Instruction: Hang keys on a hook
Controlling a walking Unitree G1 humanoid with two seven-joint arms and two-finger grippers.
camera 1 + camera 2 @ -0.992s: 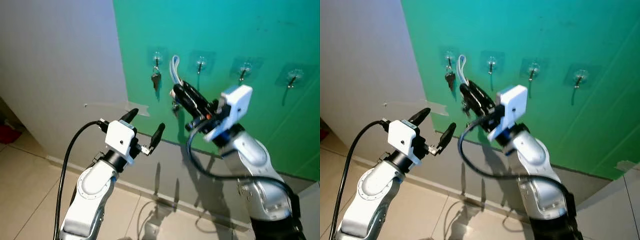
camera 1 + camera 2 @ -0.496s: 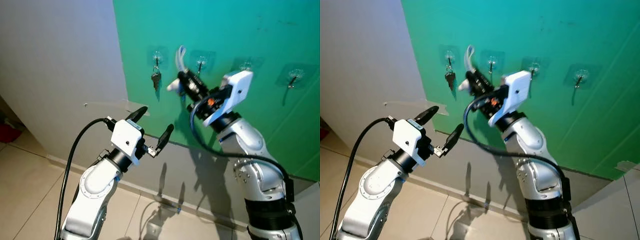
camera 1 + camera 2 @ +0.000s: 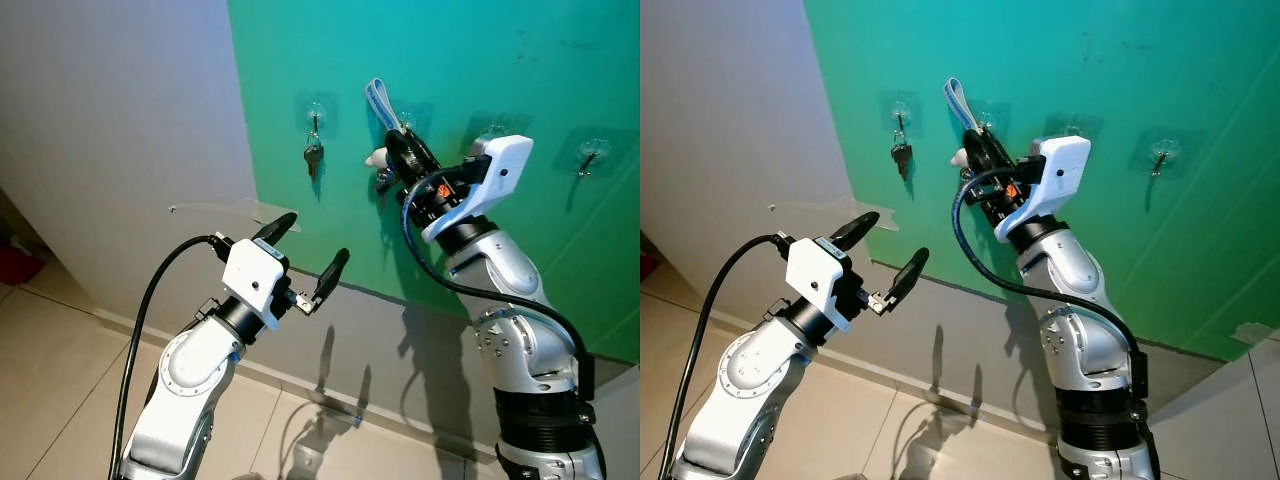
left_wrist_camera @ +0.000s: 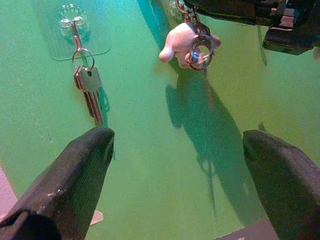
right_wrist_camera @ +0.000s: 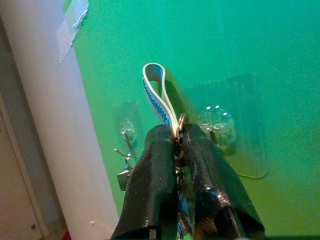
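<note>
My right gripper is shut on a key ring with a blue-and-white strap loop sticking up and a white charm hanging below. It is held right at the second clear hook on the green wall; whether the ring touches the hook I cannot tell. In the right wrist view the strap rises from between the fingers, close to the hook. A set of keys hangs on the leftmost hook. My left gripper is open, lower left, away from the wall.
Two more clear hooks are stuck on the green wall to the right. A grey wall with a strip of tape stands to the left. Tiled floor lies below.
My right arm has carried the key ring up and to the right, from below the hooks to the second hook. My left arm has stayed put over the last half second.
</note>
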